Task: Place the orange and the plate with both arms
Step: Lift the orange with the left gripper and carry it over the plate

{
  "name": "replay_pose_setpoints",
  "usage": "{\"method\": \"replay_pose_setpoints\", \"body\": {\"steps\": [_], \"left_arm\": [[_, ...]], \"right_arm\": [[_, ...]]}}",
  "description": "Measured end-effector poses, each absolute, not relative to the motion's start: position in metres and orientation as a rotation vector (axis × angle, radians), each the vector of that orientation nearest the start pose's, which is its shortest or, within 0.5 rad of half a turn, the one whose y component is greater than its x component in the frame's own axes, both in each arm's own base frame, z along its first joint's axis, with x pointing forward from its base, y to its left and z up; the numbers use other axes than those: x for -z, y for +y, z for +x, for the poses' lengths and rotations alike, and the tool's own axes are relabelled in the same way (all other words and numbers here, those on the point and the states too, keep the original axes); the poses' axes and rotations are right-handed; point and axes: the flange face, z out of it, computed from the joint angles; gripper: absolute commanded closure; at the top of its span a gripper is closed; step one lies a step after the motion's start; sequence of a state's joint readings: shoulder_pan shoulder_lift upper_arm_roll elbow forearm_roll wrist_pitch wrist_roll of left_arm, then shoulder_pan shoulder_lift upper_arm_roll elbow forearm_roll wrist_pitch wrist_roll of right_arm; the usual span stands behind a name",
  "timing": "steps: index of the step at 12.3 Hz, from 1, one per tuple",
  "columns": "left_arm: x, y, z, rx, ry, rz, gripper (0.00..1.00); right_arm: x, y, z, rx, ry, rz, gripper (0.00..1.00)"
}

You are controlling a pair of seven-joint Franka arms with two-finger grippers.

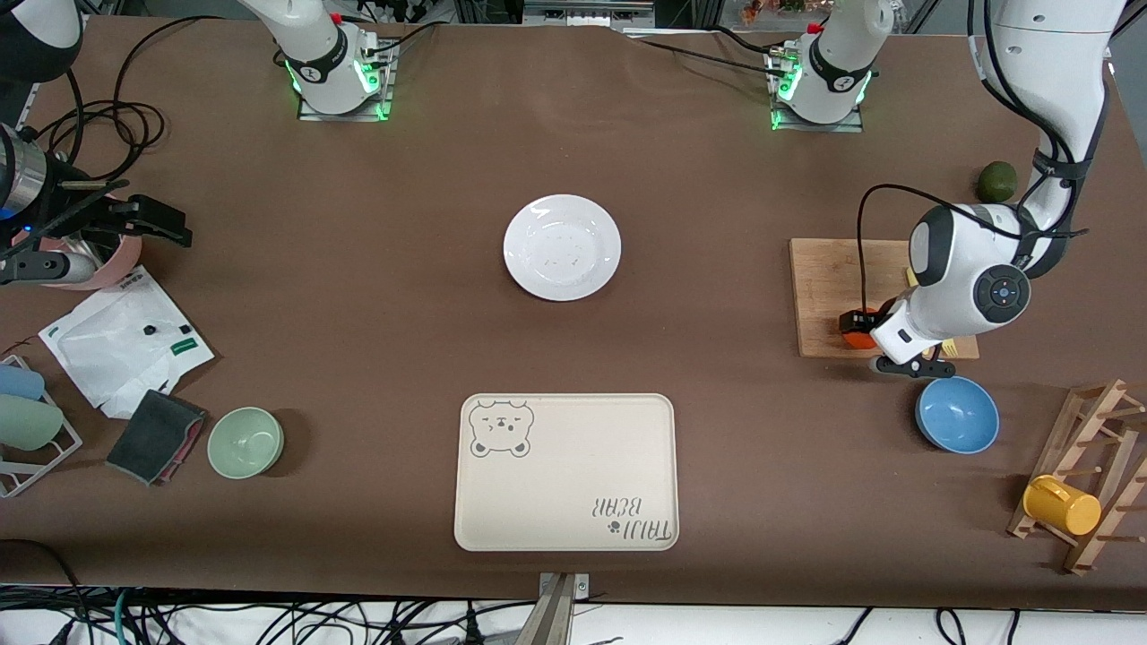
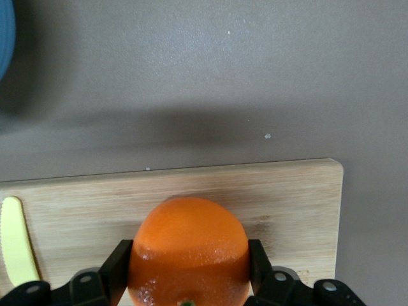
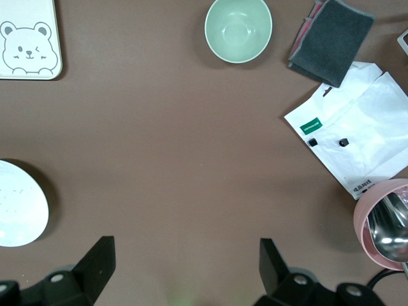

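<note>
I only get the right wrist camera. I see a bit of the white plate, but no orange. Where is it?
Observer: The orange is on the wooden board, toward the left arm's end of the table.
Operator: Is somebody holding it?
Observer: Yes, the left gripper has its jaws shut on it.
Operator: And where's my arm from up high?
Observer: The right gripper waits open over the right arm's end of the table, well apart from the plate.

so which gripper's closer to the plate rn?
Neither clearly. The left gripper is shut on the orange on the cutting board; the right gripper hangs open toward the other end from the plate.
</note>
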State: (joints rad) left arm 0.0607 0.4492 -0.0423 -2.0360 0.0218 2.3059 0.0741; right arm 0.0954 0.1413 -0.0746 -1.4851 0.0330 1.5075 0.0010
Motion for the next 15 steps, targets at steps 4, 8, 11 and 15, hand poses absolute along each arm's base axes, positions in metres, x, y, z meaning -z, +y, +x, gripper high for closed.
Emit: {"method": "replay_pose_setpoints", "body": {"steps": [4, 8, 11, 15], "left_arm": [[-0.240, -0.010, 0.604, -0.253, 0.159, -3.139, 0.66], [-0.270, -0.066, 0.613, -0.317, 0.144, -3.144, 0.66], [-0.287, -0.136, 0.604, -0.363, 0.021, -3.156, 0.66], [-0.304, -0.255, 0.565, -0.396, -0.210, -3.159, 0.66]], "right_arm": [[-0.579, 0.019, 0.588, -0.185, -0.031, -3.115, 0.00], [-0.579, 0.019, 0.588, -0.185, -0.031, -3.115, 0.00], [-0.579, 0.019, 0.588, -0.185, -0.031, -3.115, 0.00], [-0.579, 0.019, 0.588, -0.185, -0.030, -3.115, 0.00]]}}
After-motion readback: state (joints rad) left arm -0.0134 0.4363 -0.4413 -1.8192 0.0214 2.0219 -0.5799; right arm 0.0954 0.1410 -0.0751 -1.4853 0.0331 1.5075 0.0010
